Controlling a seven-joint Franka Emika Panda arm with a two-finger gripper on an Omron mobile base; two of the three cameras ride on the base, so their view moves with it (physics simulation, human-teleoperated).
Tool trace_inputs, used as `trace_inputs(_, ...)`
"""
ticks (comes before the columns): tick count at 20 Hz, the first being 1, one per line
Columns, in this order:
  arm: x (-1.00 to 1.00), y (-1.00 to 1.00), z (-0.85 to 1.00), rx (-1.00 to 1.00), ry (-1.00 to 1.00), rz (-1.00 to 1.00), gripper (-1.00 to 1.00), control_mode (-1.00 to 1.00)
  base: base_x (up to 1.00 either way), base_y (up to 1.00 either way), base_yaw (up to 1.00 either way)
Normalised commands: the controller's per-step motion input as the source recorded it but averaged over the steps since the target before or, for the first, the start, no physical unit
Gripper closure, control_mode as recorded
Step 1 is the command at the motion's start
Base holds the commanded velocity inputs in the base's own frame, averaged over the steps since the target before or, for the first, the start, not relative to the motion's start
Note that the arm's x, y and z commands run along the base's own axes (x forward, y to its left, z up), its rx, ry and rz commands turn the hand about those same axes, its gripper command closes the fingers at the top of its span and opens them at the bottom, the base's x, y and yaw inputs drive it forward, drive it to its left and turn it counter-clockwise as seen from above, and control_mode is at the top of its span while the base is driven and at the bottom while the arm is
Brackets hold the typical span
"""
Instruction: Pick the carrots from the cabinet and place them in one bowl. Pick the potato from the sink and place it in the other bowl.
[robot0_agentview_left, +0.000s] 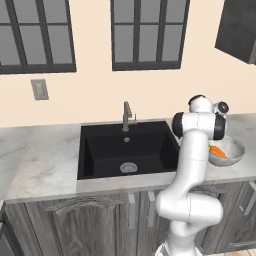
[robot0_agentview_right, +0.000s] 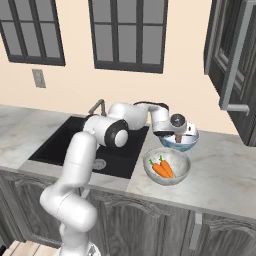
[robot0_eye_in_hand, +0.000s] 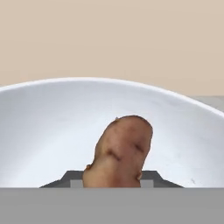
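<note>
the gripper (robot0_agentview_right: 178, 137) is hanging at the right centre of the right base view, over the pale blue-white bowl (robot0_agentview_right: 178, 142), and is pinching the potato (robot0_eye_in_hand: 122, 151). in the hand view the potato is standing between the dark finger tips at the lower centre, with the smooth white inside of the bowl (robot0_eye_in_hand: 52, 127) curving behind it. the mottled grey bowl (robot0_agentview_right: 167, 173) is sitting just below and in front of the pale bowl, holding 2 carrots (robot0_agentview_right: 162, 168) lying side by side. the black sink (robot0_agentview_left: 127, 147) is occupying the centre of the left base view. the cabinet (robot0_agentview_right: 235, 65) is showing at the upper right, its door standing open.
</note>
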Motion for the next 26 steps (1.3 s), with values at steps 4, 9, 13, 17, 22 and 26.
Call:
trace_inputs(4, 0.09, 0.00, -0.03, 0.00, 0.00, 0.00, -1.00, -1.00, 0.00, 0.00, 0.00)
trace_inputs(9, -0.01, 0.00, 0.17, 0.00, 0.00, 0.00, -1.00, -1.00, 0.00, 0.00, 0.00)
trace_inputs(13, -0.09, 0.00, 0.31, 0.00, 0.00, 0.00, -1.00, -1.00, 0.00, 0.00, 0.00)
trace_inputs(17, -0.12, 0.00, 0.37, 0.00, 0.00, 0.00, -1.00, -1.00, 0.00, 0.00, 0.00)
trace_inputs(22, -0.06, 0.00, 0.21, 0.00, 0.00, 0.00, -1.00, -1.00, 0.00, 0.00, 0.00)
trace_inputs(26, -0.31, 0.00, 0.54, 0.00, 0.00, 0.00, -1.00, -1.00, 0.00, 0.00, 0.00)
